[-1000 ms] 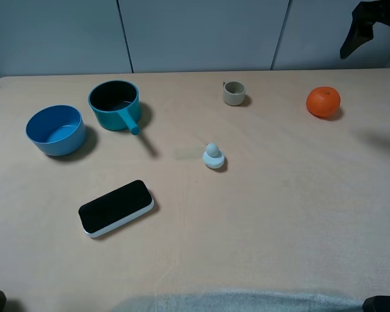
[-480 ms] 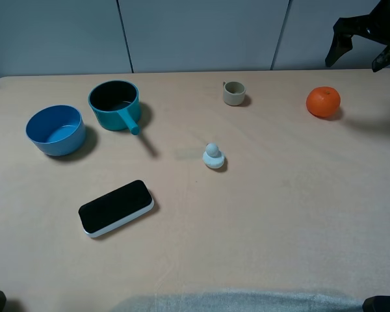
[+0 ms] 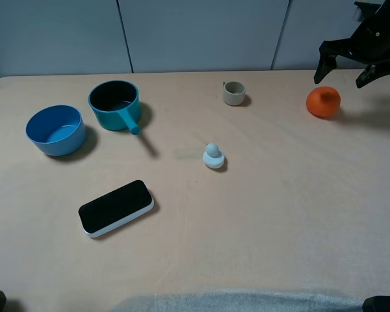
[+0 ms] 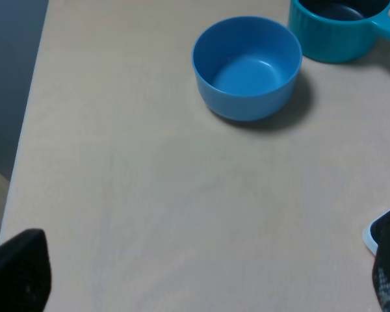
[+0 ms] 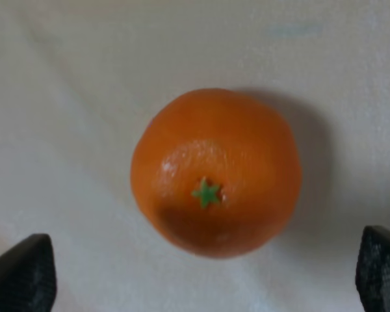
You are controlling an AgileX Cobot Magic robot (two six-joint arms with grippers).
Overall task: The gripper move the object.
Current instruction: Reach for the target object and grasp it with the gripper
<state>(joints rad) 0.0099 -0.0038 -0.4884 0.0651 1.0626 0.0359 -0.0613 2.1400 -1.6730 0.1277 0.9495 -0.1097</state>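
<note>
Table point(image 3: 279, 214): mostly bare through the lower right, my best room for a carry. Right gripper point(image 3: 341, 79) has dropped in from the upper right corner over the last second, fingers spread wide, holding nothing. Left gripper point(image 4: 201, 279) parked, fingers apart. Teal saucepan point(image 3: 110, 117), blue bowl point(image 3: 52, 146) and phone point(image 3: 116, 207) sit left, well clear. Mandarin point(image 3: 323, 102) upper right, near the far edge, untouched, just below the spread fingers and centred between them in the right wrist view. Approach looks lined up; descent and close next, I judge. Cup point(image 3: 234, 93) and duck point(image 3: 213, 156) toward centre: steer around.
</note>
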